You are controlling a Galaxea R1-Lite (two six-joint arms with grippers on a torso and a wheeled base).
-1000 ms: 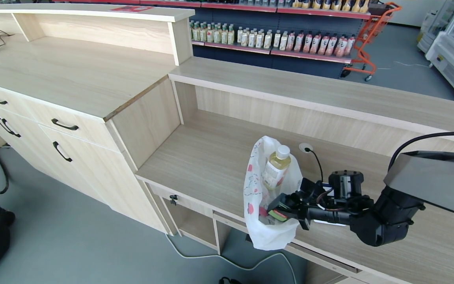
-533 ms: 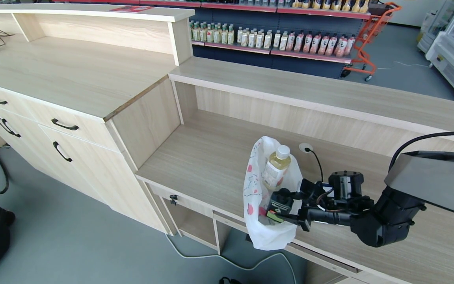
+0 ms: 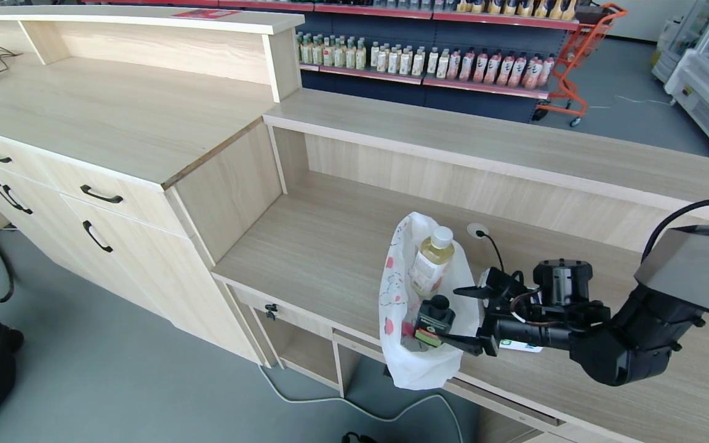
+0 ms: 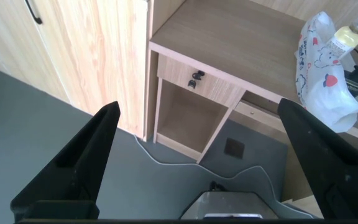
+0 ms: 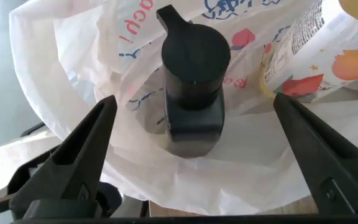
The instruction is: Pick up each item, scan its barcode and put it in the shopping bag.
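White plastic shopping bag [image 3: 391, 289], printed in red and blue, stands open on the lower wooden counter [image 3: 330, 234], at its front edge, with its base overhanging slightly.

Contents of the bag:
- A bottle [image 3: 431, 261] of pale yellow drink with a white cap, roughly upright against the far wall of the bag, its neck above the rim.
- A dark container [image 3: 433, 317] with a black flip cap and a red-and-green label, sitting lower in the bag toward the near side, just beside the bottle.

Right gripper [image 3: 448, 314]: level with the bag mouth on the side away from the drawers, fingers spread wide, grasping nothing. The right wrist view shows the dark container [image 5: 194, 87] standing upright in the bag [image 5: 61, 56] between the two fingers [image 5: 73, 155] and clear of both.

Left gripper [image 4: 199, 107]: well away from the counter, over the grey floor, fingers spread wide and empty. Its view takes in the counter's locked drawer [image 4: 193, 81], with the bag [image 4: 316, 74] and bottle [image 4: 347, 37] farther off.

A cable runs from a round port [image 3: 477, 231] in the counter just behind the bag.
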